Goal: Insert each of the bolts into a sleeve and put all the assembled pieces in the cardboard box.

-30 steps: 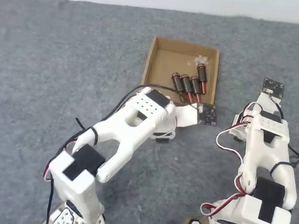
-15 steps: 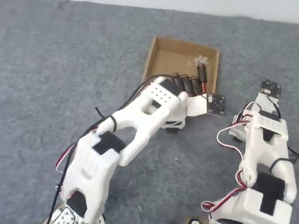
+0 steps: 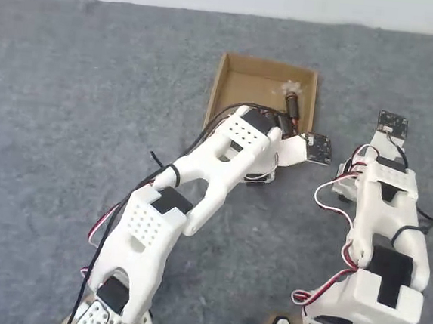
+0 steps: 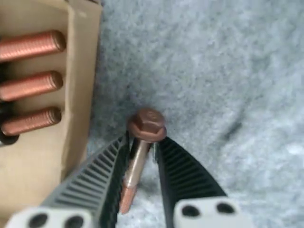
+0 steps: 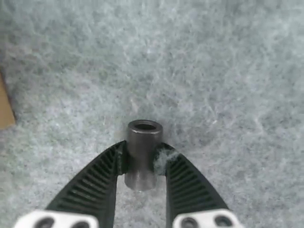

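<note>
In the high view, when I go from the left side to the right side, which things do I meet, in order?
left arm's upper segment → cardboard box → assembled piece inside the box, by its right wall → right arm

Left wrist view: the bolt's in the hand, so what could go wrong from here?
1. The copper-coloured hex-head bolt sits tilted in the left hand, so it may pivot during insertion.
2. The right hand pinches the dark cylindrical metal sleeve at its fingertips, so pushing could tip it.
3. The brown cardboard box has its wall close beside the bolt, which might clip it.
</note>
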Controlling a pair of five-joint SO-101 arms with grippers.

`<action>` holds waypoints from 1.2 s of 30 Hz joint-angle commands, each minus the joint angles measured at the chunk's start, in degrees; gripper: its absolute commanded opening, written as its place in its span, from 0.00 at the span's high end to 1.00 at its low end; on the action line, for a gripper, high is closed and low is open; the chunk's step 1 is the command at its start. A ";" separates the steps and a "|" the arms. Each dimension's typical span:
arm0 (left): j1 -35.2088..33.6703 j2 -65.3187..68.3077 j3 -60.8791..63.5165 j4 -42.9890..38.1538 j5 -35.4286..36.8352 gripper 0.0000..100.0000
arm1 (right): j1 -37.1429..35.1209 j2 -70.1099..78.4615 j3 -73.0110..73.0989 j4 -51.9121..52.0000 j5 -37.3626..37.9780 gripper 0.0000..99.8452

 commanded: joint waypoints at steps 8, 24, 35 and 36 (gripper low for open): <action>4.22 -0.26 -2.24 6.86 24.26 0.96 | 0.31 -0.22 -3.52 0.31 0.97 0.99; -1.32 -6.24 2.33 7.65 32.79 0.99 | 0.57 -0.22 -3.34 0.66 0.97 0.99; -6.42 -25.41 27.47 -6.77 32.88 0.99 | 0.31 -0.22 -3.34 0.40 0.97 0.99; -6.68 -26.73 29.41 -7.82 33.05 0.99 | 0.31 -0.22 -3.34 0.40 0.97 0.99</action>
